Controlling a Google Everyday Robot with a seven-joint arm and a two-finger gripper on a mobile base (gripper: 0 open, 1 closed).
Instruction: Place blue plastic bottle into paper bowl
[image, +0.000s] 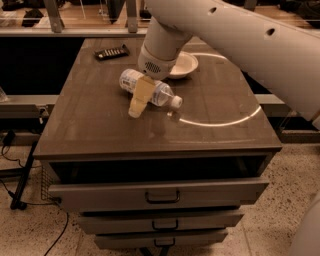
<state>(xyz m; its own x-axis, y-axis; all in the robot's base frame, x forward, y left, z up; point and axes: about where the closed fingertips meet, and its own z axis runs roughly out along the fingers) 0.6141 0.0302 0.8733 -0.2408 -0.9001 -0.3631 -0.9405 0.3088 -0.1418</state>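
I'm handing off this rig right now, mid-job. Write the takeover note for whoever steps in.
End effector: low at the middle of the blue plastic bottle, on its near side; a grasp is not confirmed.
Bottle: lying on its side on the tabletop, cap toward front right, outside the bowl.
Paper bowl: upright behind the bottle, to its right; the visible part holds nothing.
Black remote: back left, apart from both.
Done: end effector is at the bottle.
Left: secure the grip, lift, set the bottle in the bowl.
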